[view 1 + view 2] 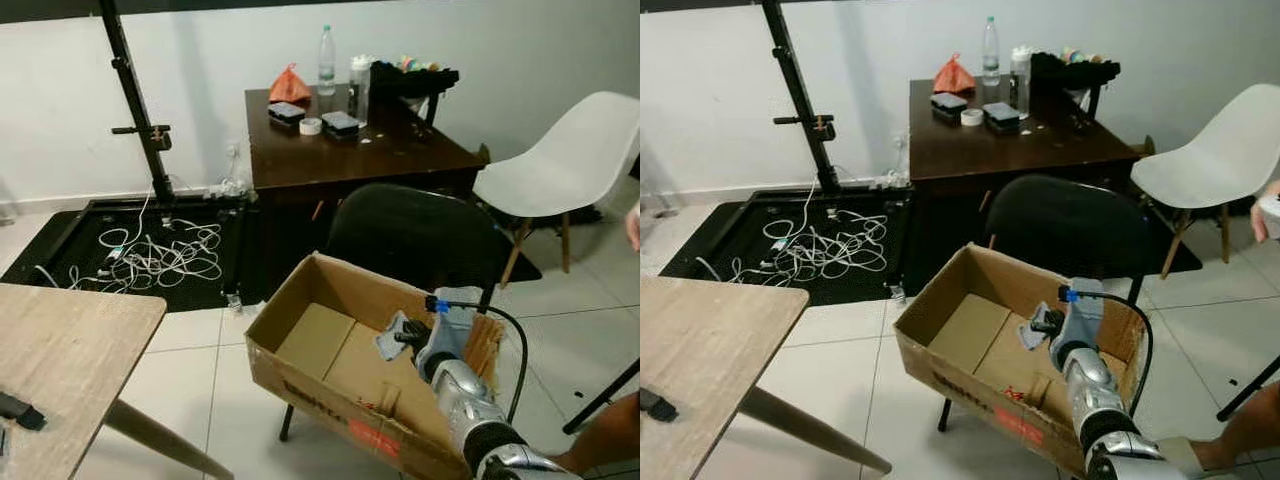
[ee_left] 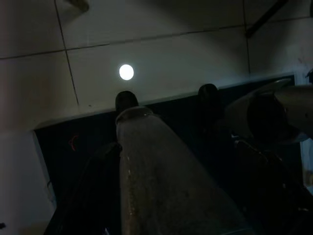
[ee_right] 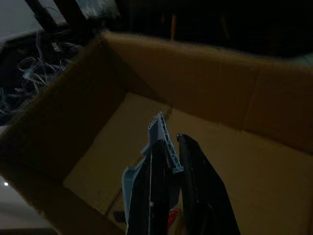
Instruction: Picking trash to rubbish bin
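The right hand (image 3: 168, 161) pinches a ribbed pale-blue plastic scrap (image 3: 164, 142) inside the open corrugated cardboard box (image 1: 300, 285). The left hand (image 2: 166, 98), dim, seems spread.

The cardboard box (image 1: 330, 395) carries dark and red printing on its front wall, but the letters are not readable.

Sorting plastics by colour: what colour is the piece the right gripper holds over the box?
Light blue plastic piece, clearest in the right wrist view, pinched in the right gripper.
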Tool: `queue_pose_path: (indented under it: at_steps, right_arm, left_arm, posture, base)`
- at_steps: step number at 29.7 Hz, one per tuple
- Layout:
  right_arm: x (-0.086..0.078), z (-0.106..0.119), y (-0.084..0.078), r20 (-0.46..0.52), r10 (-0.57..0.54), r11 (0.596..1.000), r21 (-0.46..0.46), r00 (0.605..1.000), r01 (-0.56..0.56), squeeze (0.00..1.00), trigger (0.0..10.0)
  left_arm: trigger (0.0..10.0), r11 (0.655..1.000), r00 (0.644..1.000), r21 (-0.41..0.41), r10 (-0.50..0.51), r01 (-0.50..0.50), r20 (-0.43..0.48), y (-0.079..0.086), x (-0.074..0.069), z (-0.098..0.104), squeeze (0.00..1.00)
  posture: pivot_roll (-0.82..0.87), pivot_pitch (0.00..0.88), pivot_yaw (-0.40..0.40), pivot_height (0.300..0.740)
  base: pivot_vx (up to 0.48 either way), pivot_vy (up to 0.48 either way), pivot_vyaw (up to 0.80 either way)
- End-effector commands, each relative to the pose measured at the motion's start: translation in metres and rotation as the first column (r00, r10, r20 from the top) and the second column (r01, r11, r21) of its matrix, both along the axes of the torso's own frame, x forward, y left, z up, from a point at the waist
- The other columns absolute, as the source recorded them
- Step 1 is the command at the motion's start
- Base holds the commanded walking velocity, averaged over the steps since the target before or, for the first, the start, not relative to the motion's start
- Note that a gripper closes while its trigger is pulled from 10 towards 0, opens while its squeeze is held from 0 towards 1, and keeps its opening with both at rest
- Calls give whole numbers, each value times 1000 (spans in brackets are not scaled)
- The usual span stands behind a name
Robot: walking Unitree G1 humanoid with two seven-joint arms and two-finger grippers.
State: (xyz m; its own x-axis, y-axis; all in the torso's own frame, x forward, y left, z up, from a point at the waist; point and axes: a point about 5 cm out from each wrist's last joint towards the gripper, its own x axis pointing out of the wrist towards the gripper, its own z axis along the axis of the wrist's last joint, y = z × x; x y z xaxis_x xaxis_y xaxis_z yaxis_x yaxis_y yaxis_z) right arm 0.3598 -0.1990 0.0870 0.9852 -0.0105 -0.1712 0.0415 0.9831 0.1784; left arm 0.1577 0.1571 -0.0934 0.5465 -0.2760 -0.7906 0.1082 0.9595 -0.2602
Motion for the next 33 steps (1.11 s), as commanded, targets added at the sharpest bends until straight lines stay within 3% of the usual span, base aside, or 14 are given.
queue_pose_path:
  at_steps: [1, 9, 18, 19, 28, 33]
  right_arm:
    - [-10, -16, -4, -47, -18, 1000, 22, 999, 19, 0, 10000]
    - [-19, -27, -4, -61, -51, 998, 26, 997, 52, 0, 10000]
    - [-20, -22, -13, -13, -92, 996, 9, 996, 92, 0, 10000]
    - [-20, -21, -16, -12, -105, 994, -21, 994, 104, 1000, 10000]
    - [-19, -11, -30, 38, -201, 977, -60, 979, 203, 1000, 10000]
    - [-12, 0, -19, 104, -148, 986, -57, 984, 154, 1000, 10000]
  left_arm:
    - [10000, 1000, 996, 25, -13, 15, -86, 12, -26, -9, 0]
    - [10000, 997, 992, 43, -56, 61, -117, 26, -43, -12, 0]
    - [10000, 997, 994, 36, -58, 62, -93, 31, -40, -10, 0]
    - [10000, 998, 995, 34, -52, 56, -89, 31, -40, -9, 0]
    - [10000, 998, 995, 33, -41, 45, -96, 33, -43, -10, 0]
    - [10000, 999, 995, 34, -30, 33, -93, 33, -42, -10, 0]
  posture:
    - [-123, 252, 98, 740]
    - [-109, 329, 146, 740]
    - [-103, 358, 166, 740]
    - [-103, 358, 166, 740]
    - [-97, 346, 162, 740]
    - [-97, 328, 151, 740]
  base:
    - [0, 0, 0]
    - [0, 0, 0]
    - [0, 0, 0]
    - [0, 0, 0]
    - [0, 0, 0]
    - [0, 0, 0]
